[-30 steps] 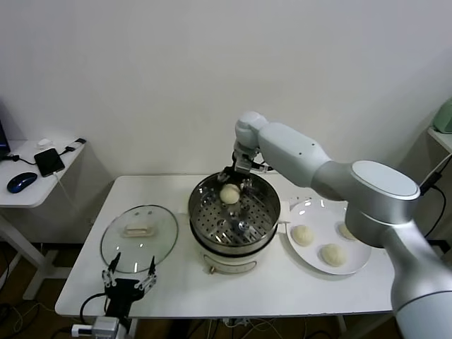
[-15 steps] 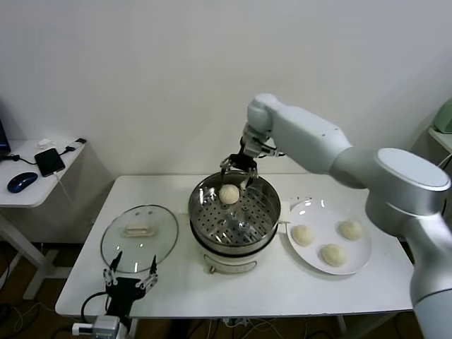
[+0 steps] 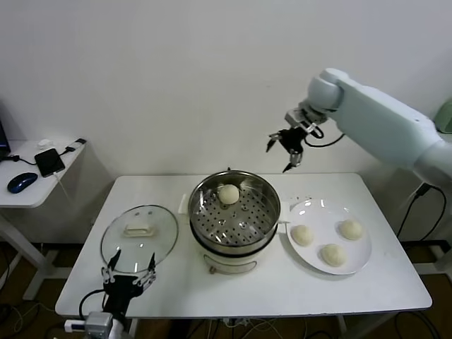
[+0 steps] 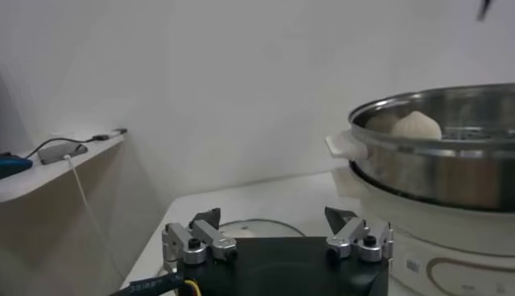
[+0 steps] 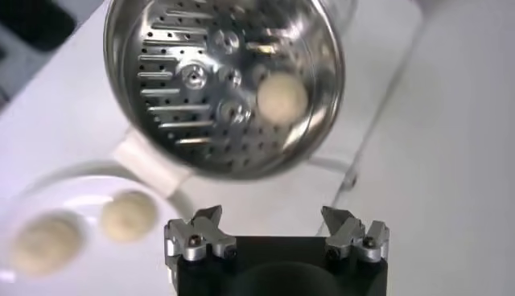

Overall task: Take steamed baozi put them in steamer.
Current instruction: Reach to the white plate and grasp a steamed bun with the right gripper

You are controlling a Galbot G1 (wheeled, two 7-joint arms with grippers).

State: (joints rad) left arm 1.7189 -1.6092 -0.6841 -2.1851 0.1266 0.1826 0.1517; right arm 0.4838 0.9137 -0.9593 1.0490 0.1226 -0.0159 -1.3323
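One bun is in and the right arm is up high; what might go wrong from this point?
The baozi in the steamer sits near the steamer's far rim, so a later drop there could stack buns. Three baozi on the plate lie close together; the open right hand may nudge a neighbour. The left hand idles open near the glass lid.

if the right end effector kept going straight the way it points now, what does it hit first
Most likely the steamer: the open, empty right end effector looks straight down into its perforated tray, beside the one baozi in there. Depth is unclear, so the near rim might come first.
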